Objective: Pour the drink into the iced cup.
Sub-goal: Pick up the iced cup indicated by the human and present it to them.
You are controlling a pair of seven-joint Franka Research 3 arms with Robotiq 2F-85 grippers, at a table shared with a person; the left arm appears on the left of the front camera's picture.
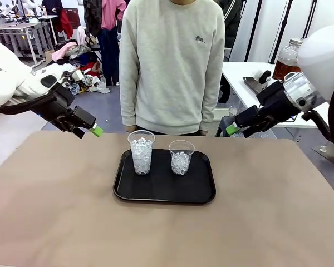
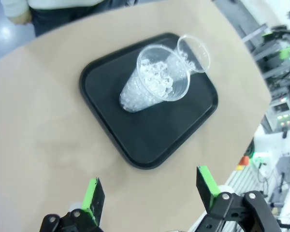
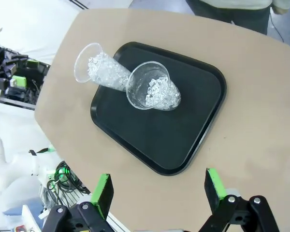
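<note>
Two clear plastic cups of ice stand upright on a black tray [image 1: 161, 190] [image 2: 150, 133] [image 3: 171, 140] in the middle of the table. The taller cup [image 1: 141, 153] [image 2: 157, 79] [image 3: 99, 67] is on the left and nearly full of ice; the shorter cup [image 1: 181, 157] [image 2: 193, 50] [image 3: 152, 89] holds less. The amber drink sits in a glass jar [image 1: 288, 60] with a metal lid on a white side table at the far right. My left gripper [image 1: 94, 130] [image 2: 150, 191] hovers open, left of the tray. My right gripper [image 1: 232, 129] [image 3: 158, 187] hovers open on the right.
A person in a grey sweatshirt [image 1: 172, 67] stands at the table's far edge, right behind the tray. The tan tabletop [image 1: 61, 211] is bare around the tray. The white side table [image 1: 250, 75] lies beyond the right arm.
</note>
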